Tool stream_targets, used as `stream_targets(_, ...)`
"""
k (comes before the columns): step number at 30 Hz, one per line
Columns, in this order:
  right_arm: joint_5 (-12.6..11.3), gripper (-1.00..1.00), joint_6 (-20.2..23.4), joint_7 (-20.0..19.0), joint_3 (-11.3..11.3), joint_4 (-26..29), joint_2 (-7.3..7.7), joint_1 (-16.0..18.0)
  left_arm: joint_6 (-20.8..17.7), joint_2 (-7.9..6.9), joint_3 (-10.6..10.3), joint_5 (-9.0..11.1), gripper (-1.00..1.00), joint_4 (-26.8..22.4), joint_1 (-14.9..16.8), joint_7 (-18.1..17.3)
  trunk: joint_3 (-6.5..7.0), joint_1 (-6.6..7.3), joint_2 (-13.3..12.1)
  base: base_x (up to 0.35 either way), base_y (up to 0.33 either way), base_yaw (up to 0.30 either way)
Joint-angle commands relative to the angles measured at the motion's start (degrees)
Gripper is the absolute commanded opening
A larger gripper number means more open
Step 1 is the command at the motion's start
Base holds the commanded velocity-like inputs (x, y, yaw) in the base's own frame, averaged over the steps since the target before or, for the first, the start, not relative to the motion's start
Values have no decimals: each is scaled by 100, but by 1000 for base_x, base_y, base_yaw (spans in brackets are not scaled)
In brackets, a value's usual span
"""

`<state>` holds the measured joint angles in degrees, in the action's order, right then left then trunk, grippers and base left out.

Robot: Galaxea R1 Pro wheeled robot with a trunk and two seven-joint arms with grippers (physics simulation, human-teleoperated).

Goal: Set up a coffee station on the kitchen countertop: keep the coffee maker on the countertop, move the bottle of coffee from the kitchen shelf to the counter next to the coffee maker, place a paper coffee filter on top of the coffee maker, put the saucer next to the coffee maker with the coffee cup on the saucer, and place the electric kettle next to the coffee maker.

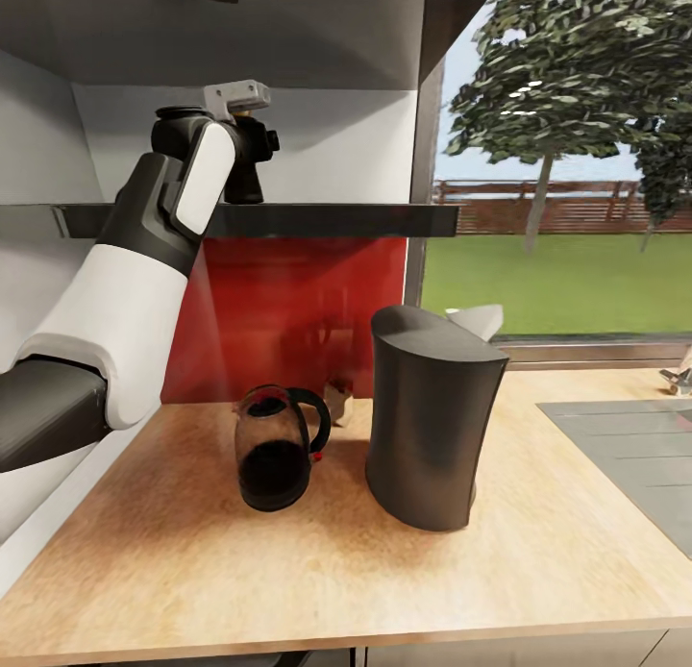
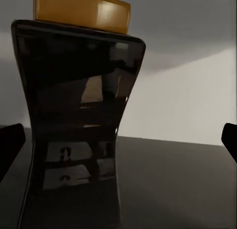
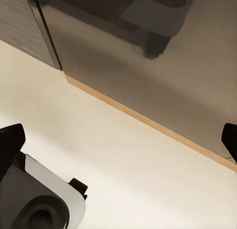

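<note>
The left arm is reaching up to the kitchen shelf (image 1: pixel 317 220), its left gripper (image 2: pixel 118 140) spread wide — fingertips sit at the frame's two edges in the left wrist view, apart from the bottle of coffee (image 2: pixel 74 125) standing upright ahead of them, so nothing is being pinched yet. The bottle, dark with an amber cap, is waiting on the shelf because its move to the countertop (image 1: pixel 317 571) is not yet done. Below, the coffee maker (image 1: pixel 432 417) and the electric kettle (image 1: pixel 277 446) are standing side by side. The right gripper (image 3: pixel 118 140) is hanging spread and empty — probably idle, pointed at the floor.
</note>
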<state>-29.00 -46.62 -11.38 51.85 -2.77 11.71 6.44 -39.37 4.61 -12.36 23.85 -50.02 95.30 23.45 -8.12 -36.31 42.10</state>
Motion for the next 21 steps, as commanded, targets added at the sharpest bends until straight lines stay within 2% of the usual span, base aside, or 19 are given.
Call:
stream_targets(1,-62,100,-23,-48,27,-14,-2,6,-9,-3,-15,60,100,-12,6,54,-10,-2,8,7,0,0)
stream_targets(3,-62,100,-22,-48,27,-13,-2,6,-24,2,-34,51,100,-62,6,323,-10,-2,8,1,0,0)
stream_targets(7,-62,100,-22,-48,27,-13,-2,6,-33,4,-39,57,100,-74,6,494,-10,-2,8,0,0,0)
stream_targets(21,-62,100,-23,-48,27,-13,-2,6,-44,5,-68,53,100,-69,6,555,-10,-2,8,56,0,0)
